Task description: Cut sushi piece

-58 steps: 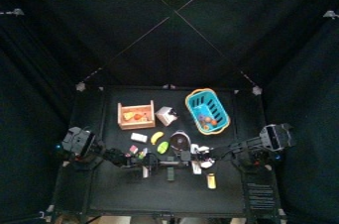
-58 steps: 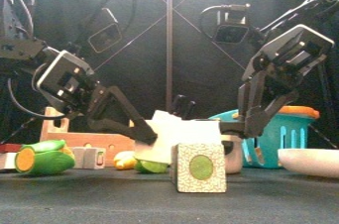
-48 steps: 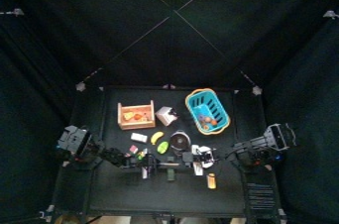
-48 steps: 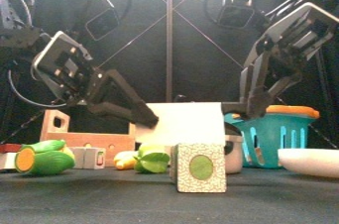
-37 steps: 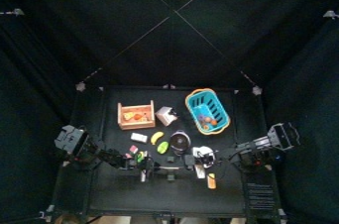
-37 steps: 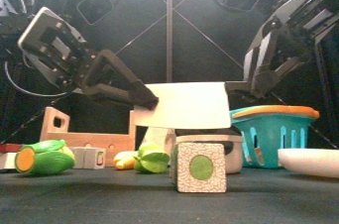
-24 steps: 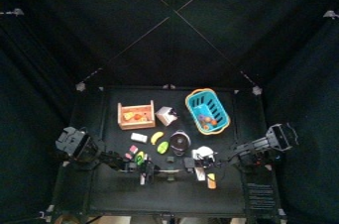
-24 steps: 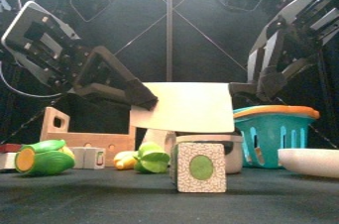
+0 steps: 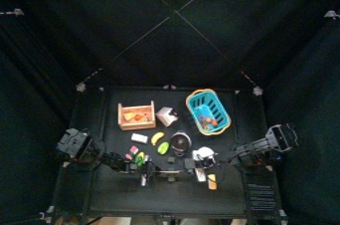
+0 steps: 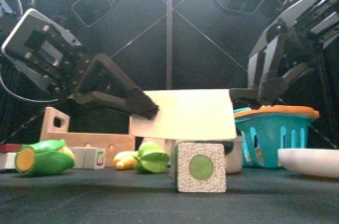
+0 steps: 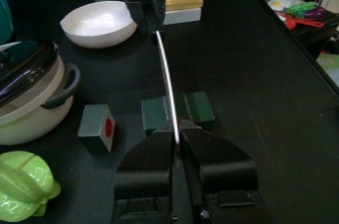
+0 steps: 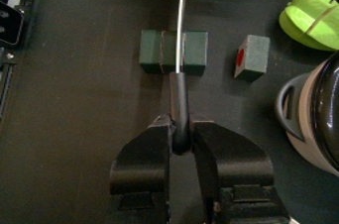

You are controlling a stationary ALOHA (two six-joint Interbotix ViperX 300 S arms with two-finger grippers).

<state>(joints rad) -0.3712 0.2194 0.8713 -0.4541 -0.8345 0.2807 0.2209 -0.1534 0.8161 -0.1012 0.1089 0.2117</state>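
Note:
A white cleaver hangs broadside above the table between both arms. My left gripper is shut on its thin blade. My right gripper is shut on its dark handle. The sushi piece, a green block, lies on the table right under the blade edge; it also shows in the right wrist view. The blade is above it, and I cannot tell whether it touches. In the front view the sushi piece shows plainly below the blade.
A smaller sushi piece with a red centre lies beside the green block. A white bowl, a pot and a green vegetable stand close by. A teal basket and a wooden crate stand further back.
The cleaver has risen from low and tilted to high and broadside, then dropped a little. Both arms have moved toward the table's front edge.

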